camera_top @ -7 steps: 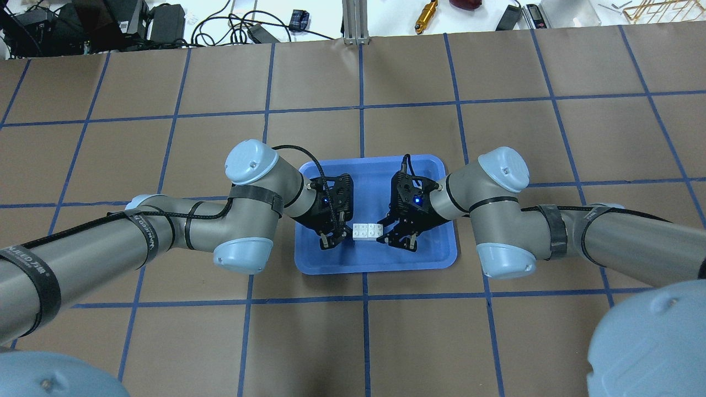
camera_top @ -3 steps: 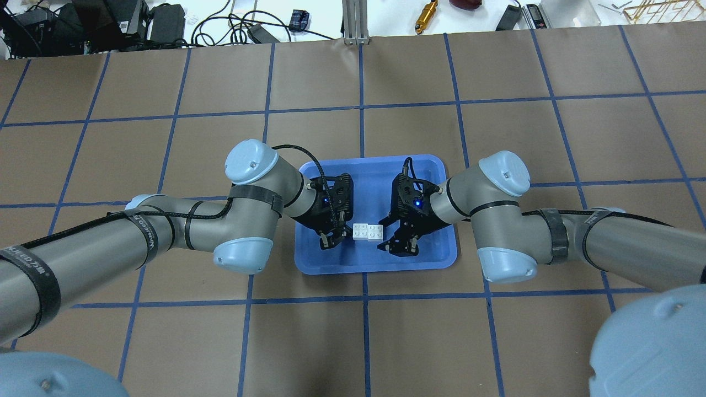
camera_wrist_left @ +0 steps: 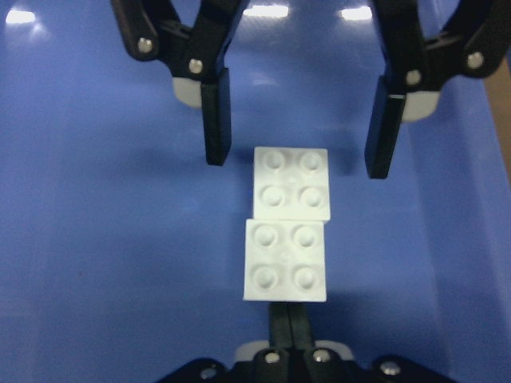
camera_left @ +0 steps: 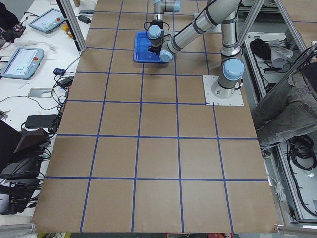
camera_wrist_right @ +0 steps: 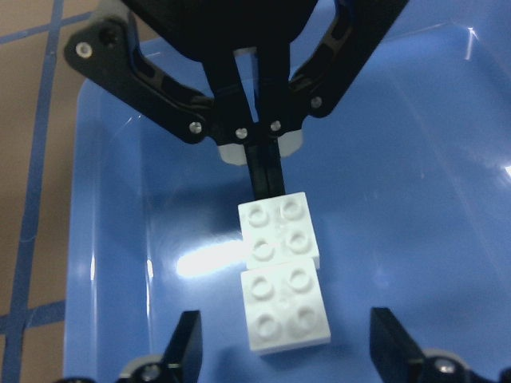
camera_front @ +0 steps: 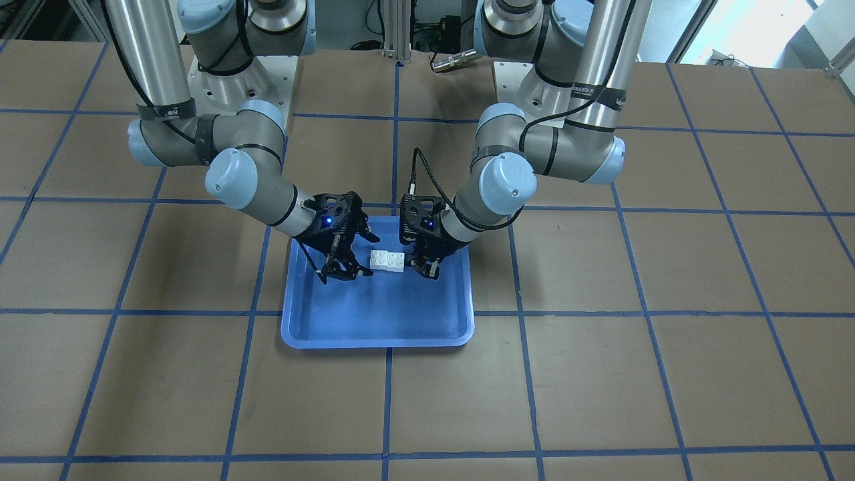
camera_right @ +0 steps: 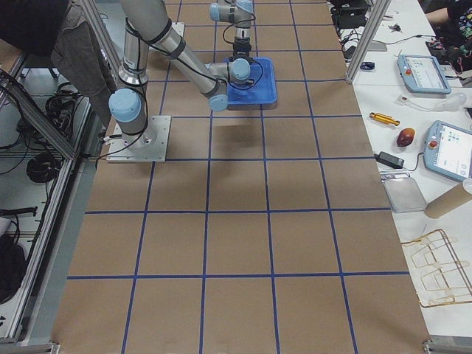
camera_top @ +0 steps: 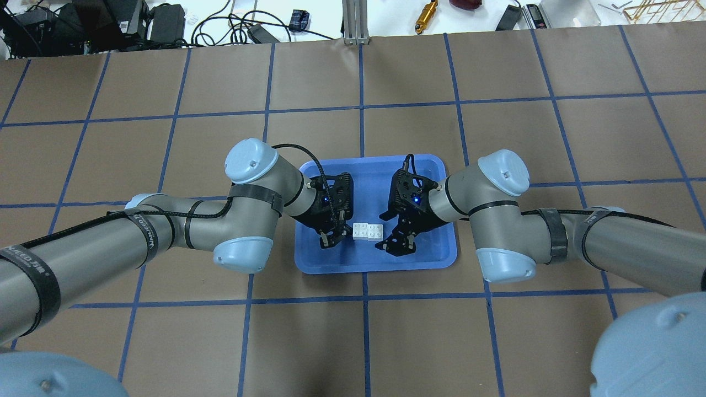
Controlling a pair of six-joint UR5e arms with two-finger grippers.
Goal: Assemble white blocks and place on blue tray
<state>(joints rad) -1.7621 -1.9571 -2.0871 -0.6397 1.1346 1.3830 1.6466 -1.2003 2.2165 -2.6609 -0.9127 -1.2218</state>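
In the overhead view, the left gripper (camera_top: 331, 240) hangs low over the blue tray (camera_top: 369, 260). Its black fingers (camera_wrist_right: 267, 171) are pressed together with nothing between them, and their tip stands at the side wall of the nearer brick. Next to it, in the middle of the tray, lie the white blocks (camera_top: 368, 231): two small square bricks, each with four round studs facing up. They rest side by side, edge against edge and slightly shifted, not one on top of the other. We judge them to be light, stiff and smooth, so on the glossy tray floor they will probably slide if pushed from one side only. The flat opposite side walls look like the best place to take hold, not the studs. The tray is shallow, of shiny blue plastic, with rounded corners and a raised rim, and it sits on the brown surface (camera_top: 496, 138) crossed by blue tape lines. On the right, the right gripper (camera_top: 395, 242) has its fingers (camera_wrist_left: 216, 120) spread wide on both sides of the far brick, not touching it.
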